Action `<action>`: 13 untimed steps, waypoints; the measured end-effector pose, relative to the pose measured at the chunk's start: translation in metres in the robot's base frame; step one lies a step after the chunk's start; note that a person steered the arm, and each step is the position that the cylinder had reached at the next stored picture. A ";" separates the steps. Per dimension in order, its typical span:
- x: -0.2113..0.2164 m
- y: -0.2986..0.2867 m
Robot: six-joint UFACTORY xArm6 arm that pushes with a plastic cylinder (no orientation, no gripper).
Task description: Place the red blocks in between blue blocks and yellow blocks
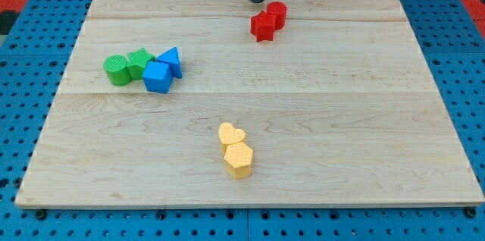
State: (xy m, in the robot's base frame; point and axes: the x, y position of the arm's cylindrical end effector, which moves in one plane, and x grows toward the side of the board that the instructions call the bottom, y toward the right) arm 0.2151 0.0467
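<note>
Two red blocks sit touching near the view's top centre: a red cylinder [276, 14] and a red star [262, 26] just below and left of it. My tip [258, 1] stands just above and left of the red cylinder, close to it. A blue triangle [170, 61] and a blue cube [158, 77] lie at the left. A yellow heart [230, 134] and a yellow hexagon [239, 159] lie touching at the bottom centre.
A green cylinder [117, 70] and a green star [139, 62] touch the blue blocks on their left. The wooden board [364, 120] rests on a blue pegboard [23, 59].
</note>
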 end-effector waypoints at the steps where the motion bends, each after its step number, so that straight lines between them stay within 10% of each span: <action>1: 0.015 0.033; 7: 0.163 -0.067; 13: 0.159 -0.070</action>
State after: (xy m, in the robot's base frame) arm 0.3740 -0.0238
